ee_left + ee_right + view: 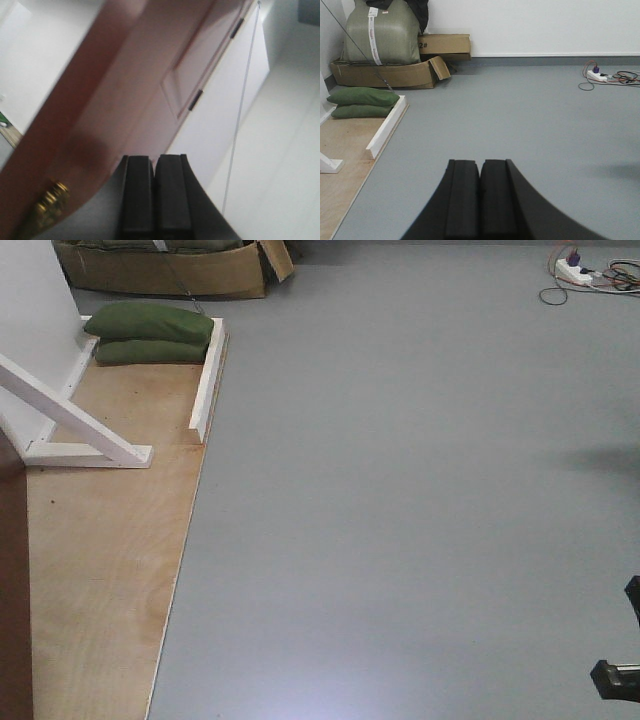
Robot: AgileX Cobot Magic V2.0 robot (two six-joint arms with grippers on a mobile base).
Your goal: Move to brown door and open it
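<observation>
Reddish-brown and glossy, the brown door [125, 90] slants across the left wrist view from 7 o'clock to 1 o'clock. A recessed panel sits at its centre, with blurred brass hardware [47, 207] at 7 o'clock and 2 black hinges [196, 99] along its edge at 2 o'clock. A white wall [280, 150] lies beyond. At 6 o'clock the left gripper [154, 200] points at the door, its black pads pressed together with nothing between them; whether it touches the wood cannot be told.

In the front-facing view, a plywood board [100, 570] covers the floor from 7 o'clock to 10 o'clock. A white brace frame [70, 420] stands on it at 10 o'clock, and 2 green sandbags [150, 335] are stacked at 11 o'clock, just beside a white rail [208, 380]. A cardboard box [170, 270] sits behind them. Grey floor [400, 490] fills the centre, and a power strip [575, 270] with tangled cables lies at 1 o'clock.

The right wrist view shows the right gripper [480, 200] at 6 o'clock, pads together and holding nothing, above the grey floor, with the sandbags at 9 o'clock.
</observation>
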